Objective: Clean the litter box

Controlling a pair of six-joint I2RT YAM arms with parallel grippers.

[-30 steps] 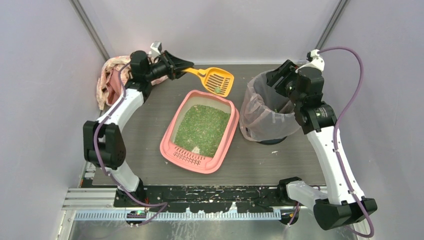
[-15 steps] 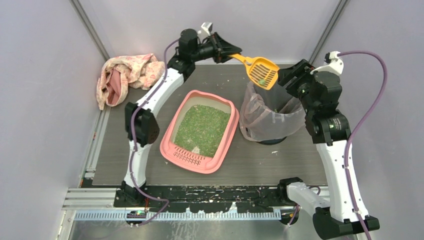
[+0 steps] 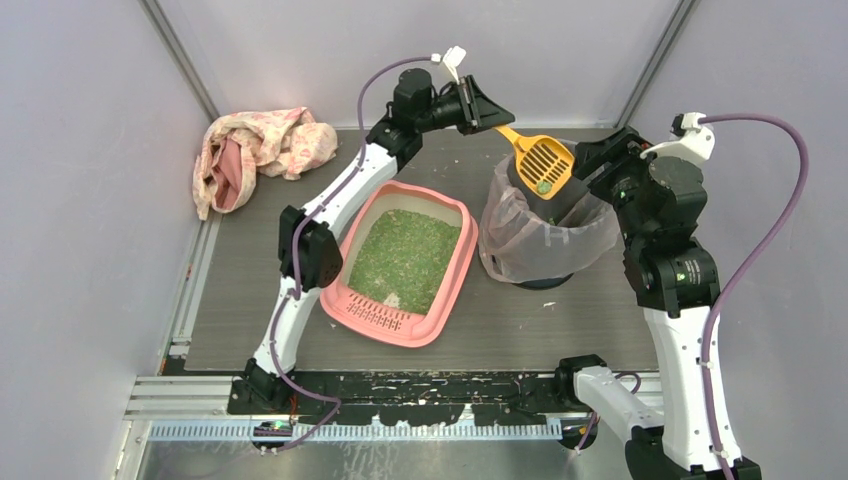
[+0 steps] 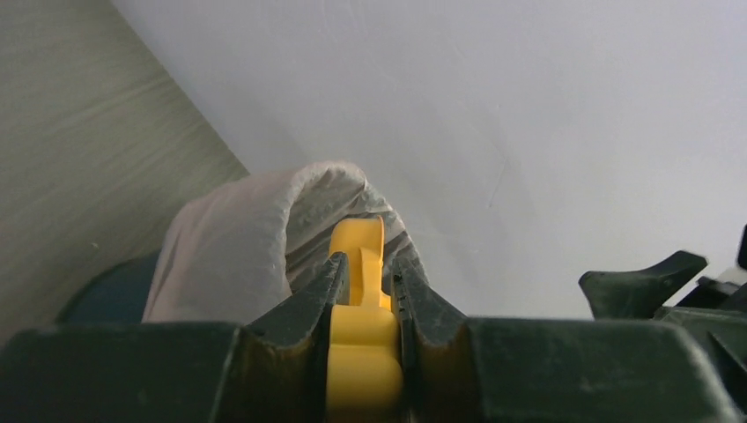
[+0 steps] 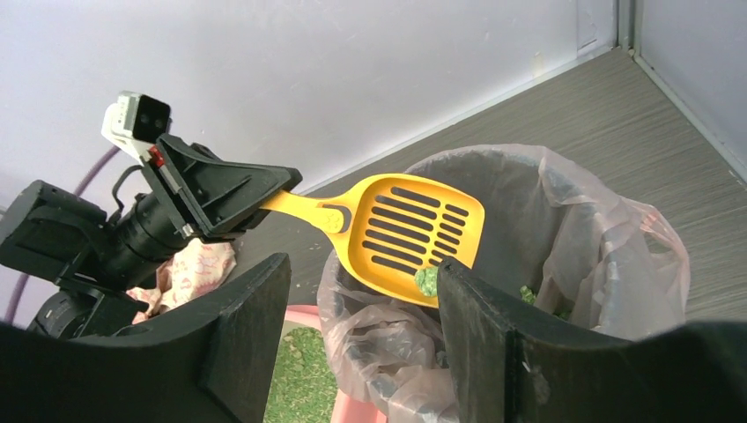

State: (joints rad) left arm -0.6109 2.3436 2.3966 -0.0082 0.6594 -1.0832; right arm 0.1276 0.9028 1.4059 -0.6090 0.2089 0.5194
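Left fingers (image 4: 333,278) clamp the scoop (image 3: 541,166) by its handle, its loaded head over the bin (image 3: 545,245) and the handle running back-left, while right fingers (image 5: 476,317) gape empty beside the bin; the litter box (image 3: 338,292) sits on the table (image 3: 250,330), left of the bin.

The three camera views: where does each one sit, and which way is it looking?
Top view: above and behind the arms, looking down at the litter box, bin and scoop; both arms show.
Left wrist: looks along the left gripper, shut on the scoop's handle, towards the bin.
Right wrist: looks out through the open right gripper into the bin.
Shared: both wrist views show scoop and bin.
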